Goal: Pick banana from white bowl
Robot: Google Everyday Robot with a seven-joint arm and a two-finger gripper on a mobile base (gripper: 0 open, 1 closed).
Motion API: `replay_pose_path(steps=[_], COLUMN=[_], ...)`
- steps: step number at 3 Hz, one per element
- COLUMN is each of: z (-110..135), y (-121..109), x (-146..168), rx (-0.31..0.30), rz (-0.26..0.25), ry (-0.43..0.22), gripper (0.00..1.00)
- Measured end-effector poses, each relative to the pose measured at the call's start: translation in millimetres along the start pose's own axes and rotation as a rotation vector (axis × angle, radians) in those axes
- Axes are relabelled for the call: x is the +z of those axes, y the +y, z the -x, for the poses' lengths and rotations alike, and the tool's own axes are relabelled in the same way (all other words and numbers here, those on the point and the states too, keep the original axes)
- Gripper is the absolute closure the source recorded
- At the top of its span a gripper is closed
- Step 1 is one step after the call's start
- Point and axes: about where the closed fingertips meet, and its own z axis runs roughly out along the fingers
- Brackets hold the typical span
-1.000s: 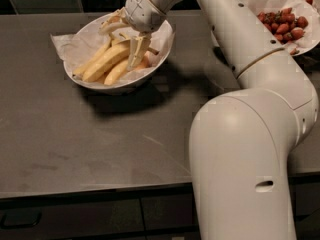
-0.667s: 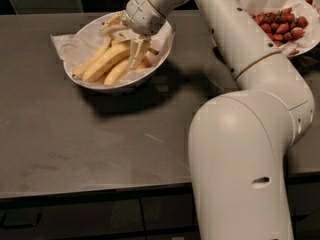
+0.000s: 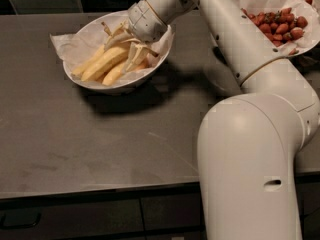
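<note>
The jaws hang in the bowl point(image 3: 120, 86) above the banana point(image 3: 105, 63), strawberries point(image 3: 280, 24) behind right.

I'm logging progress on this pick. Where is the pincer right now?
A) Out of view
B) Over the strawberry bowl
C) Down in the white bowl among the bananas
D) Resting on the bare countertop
C: the pincer reaches down inside the white bowl, right by the banana and well away from the strawberry bowl.

Dim, warm overhead light. The bowl point(image 3: 107, 86) throws a soft shadow rightward across the dark bench point(image 3: 75, 149). The end effector point(image 3: 127, 51), inside the bowl, is evenly lit.
</note>
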Motion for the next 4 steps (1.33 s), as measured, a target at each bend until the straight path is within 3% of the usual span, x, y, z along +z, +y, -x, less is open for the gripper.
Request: replay_pose_path(steps=[1, 2, 3, 4], z=[2, 2, 4, 17], y=[5, 9, 10, 9], x=[2, 1, -14, -48], rx=[0.009, 0.018, 0.027, 0.017], rz=[0.003, 0.005, -0.019, -0.087], ry=[-0.013, -0.009, 0.041, 0.142], gripper=[0.91, 1.00, 1.00, 1.00])
